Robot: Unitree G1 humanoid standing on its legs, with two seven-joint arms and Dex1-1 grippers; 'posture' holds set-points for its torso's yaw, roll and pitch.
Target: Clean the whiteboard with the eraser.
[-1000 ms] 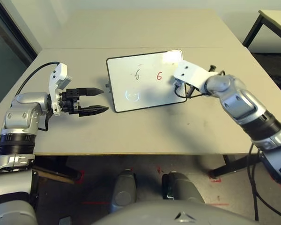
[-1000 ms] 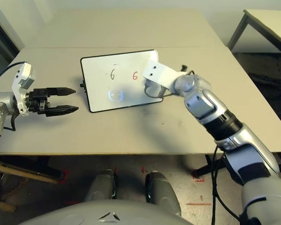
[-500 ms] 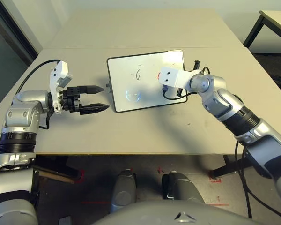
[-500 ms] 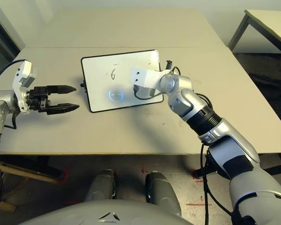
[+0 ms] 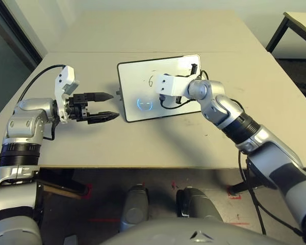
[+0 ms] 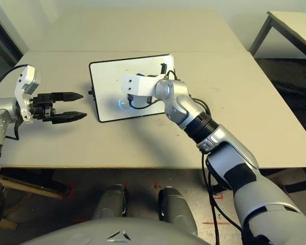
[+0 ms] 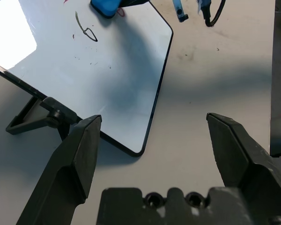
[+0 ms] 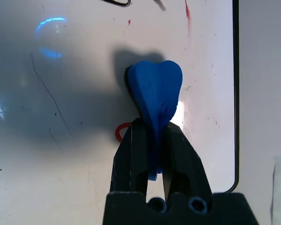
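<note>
Sliding leftward across the whiteboard [image 5: 143, 84], my right gripper [image 8: 152, 136] now covers the red mark; its fingers pinch the blue eraser [image 8: 154, 96], long axis along them, pressed on the glossy board. Left gripper [image 5: 103, 106] hovers, fingers wide, beside the board on the beige worktop [image 5: 158, 143].

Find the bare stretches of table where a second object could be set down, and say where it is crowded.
Bare table runs along the near edge below the whiteboard, and the far side behind it is free. It is crowded over the whiteboard, where the right hand holds the eraser, and between the open left hand and the whiteboard's edge.
</note>
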